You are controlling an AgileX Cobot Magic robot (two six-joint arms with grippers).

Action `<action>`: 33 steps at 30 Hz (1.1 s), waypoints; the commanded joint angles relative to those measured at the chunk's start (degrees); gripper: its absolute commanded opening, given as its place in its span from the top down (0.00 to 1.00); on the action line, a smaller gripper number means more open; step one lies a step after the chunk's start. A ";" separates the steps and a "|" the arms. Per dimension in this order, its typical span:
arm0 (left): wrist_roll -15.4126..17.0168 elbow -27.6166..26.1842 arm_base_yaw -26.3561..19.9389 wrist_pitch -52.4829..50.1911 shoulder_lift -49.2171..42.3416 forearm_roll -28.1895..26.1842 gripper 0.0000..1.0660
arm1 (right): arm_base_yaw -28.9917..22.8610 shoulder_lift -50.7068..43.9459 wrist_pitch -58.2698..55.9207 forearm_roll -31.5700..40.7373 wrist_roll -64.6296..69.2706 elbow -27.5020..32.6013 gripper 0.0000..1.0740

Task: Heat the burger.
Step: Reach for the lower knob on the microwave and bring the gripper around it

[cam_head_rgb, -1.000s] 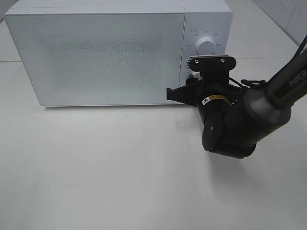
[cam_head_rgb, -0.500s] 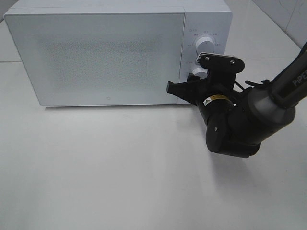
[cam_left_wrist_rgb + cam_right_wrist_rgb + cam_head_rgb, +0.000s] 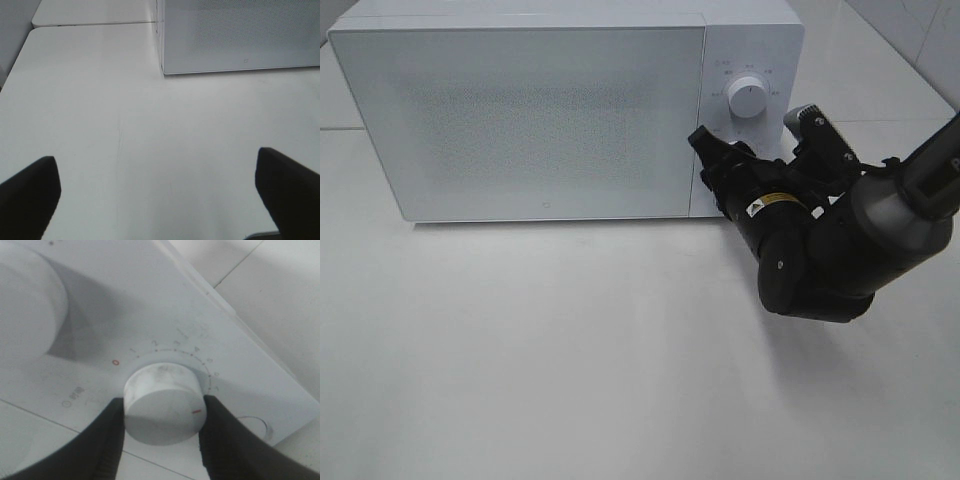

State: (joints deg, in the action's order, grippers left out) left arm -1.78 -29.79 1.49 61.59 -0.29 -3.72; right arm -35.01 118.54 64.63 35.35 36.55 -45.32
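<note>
Our right gripper (image 3: 161,420) gripped the round white plastic timer knob (image 3: 162,397) of the boxy white microwave (image 3: 550,120), left gripper (image 3: 157,190) spread wide, while the unseen burger, presumably inside, we judged soft, needing light side grips.

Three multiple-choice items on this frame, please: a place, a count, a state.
1. Which of the white box-shaped microwave's knobs does the right gripper clasp? A upper B lower C neither
2. Knobs on its panel? A one B two C three
3. The left gripper is: A open B shut C holding a plate
B: its fingers flank the lower white round knob, under the upper white round knob. B: both show in the right wrist view. A: its fingers stand wide apart over the white table.
</note>
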 commanded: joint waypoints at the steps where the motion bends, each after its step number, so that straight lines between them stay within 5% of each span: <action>1: 0.11 0.23 -0.29 -0.40 -0.97 -0.46 0.08 | -0.40 -1.95 15.76 -9.45 9.00 -2.98 0.96; 18: 0.11 0.23 -0.29 -0.40 -0.97 -0.46 0.08 | -0.40 -1.95 15.76 -5.84 21.03 -2.98 0.94; 33: 0.11 0.23 -0.29 -0.40 -0.97 -0.46 0.08 | -0.40 -1.95 15.76 9.28 29.05 -2.98 0.93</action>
State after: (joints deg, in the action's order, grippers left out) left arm -1.78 -29.79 1.49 61.59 -0.29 -3.72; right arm -36.33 118.09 64.57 41.48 64.11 -46.12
